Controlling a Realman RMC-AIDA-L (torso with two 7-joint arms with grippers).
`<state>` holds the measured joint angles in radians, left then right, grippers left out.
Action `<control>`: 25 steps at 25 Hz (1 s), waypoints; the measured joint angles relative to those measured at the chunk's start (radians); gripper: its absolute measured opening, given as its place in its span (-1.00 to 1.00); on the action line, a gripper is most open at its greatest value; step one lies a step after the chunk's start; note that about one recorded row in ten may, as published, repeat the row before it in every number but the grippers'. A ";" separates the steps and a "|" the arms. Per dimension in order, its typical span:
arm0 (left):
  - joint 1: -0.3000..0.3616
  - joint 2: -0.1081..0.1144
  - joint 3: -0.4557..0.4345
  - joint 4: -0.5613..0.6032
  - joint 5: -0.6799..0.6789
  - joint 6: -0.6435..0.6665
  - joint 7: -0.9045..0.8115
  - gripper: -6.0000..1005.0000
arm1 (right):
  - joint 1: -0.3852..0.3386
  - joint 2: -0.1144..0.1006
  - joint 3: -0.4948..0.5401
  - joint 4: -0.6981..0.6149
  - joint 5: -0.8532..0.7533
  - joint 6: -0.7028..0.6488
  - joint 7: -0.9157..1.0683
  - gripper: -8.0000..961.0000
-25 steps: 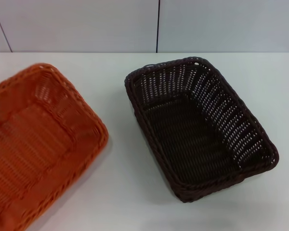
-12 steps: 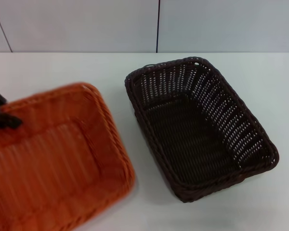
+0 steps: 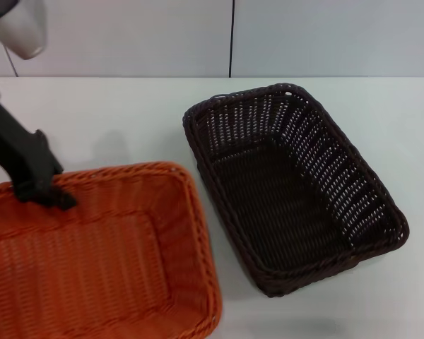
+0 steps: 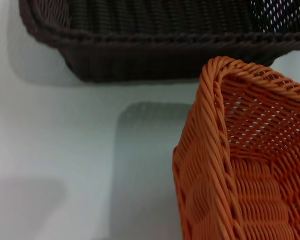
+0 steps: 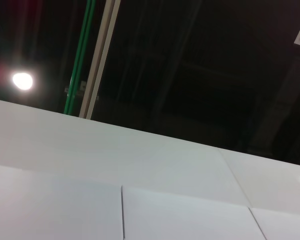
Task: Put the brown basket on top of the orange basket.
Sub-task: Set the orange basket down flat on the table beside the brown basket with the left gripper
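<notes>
The brown basket [image 3: 286,201] stands empty on the white table [image 3: 127,116], right of the middle. The orange basket [image 3: 92,261] is at the lower left, close to the brown basket's left side but apart from it. My left gripper [image 3: 46,192] is shut on the orange basket's far rim. In the left wrist view the orange basket's corner [image 4: 250,175] hangs over its shadow on the table, with the brown basket's wall [image 4: 155,50] beyond it. The right gripper is out of view; its wrist view shows only a wall and ceiling.
The white table runs back to a pale wall [image 3: 127,35] with a dark vertical seam. Bare table surface lies behind both baskets and to the front right.
The orange basket has swung and shifted right, toward the brown basket. My left arm and gripper have come into the head view at the orange basket's far rim. The brown basket has not moved.
</notes>
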<state>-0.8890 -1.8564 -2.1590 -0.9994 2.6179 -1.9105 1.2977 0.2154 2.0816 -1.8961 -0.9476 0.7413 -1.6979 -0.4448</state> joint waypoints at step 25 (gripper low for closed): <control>-0.307 -0.110 0.050 0.292 0.046 0.318 -0.009 -0.69 | -0.057 -0.001 -0.009 0.015 -0.045 -0.011 0.006 0.41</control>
<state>-1.1955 -1.9661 -2.1088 -0.7079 2.6638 -1.5920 1.2888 0.1588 2.0809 -1.9056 -0.9321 0.6964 -1.7093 -0.4385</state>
